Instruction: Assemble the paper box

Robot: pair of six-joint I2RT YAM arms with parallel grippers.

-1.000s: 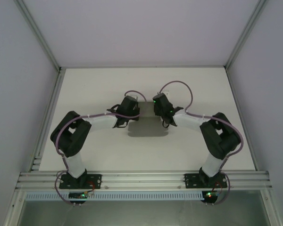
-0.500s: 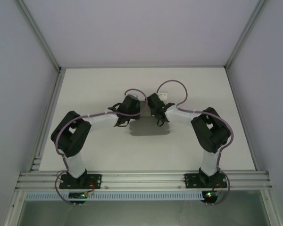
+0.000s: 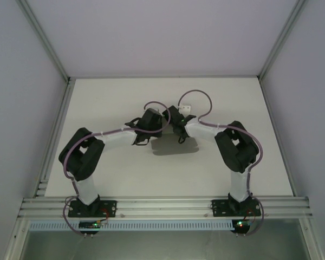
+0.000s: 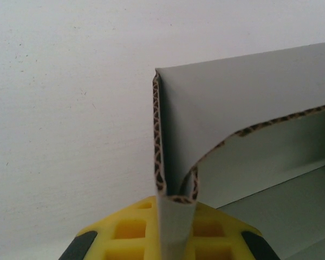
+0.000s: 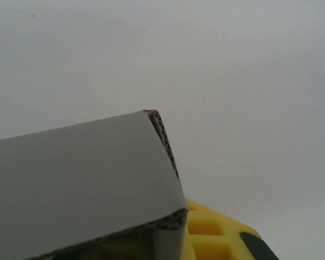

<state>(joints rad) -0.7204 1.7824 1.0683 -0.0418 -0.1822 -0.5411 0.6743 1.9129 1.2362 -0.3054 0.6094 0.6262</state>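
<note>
while the left end effector (image 4: pixel 176 219) is clamping a folded wall of the grey corrugated paperboard box (image 3: pixel 172 147), sitting mid-frame on the white bench (image 3: pixel 114 108), the right end effector (image 3: pixel 177 129) is gripping it too; uneven pulling may be risking a crease or slip.

Even, soft, shadow-light brightness; sharp focus

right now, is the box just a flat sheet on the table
No, the box has a wall folded up, its doubled corner clamped in the left gripper.
</note>
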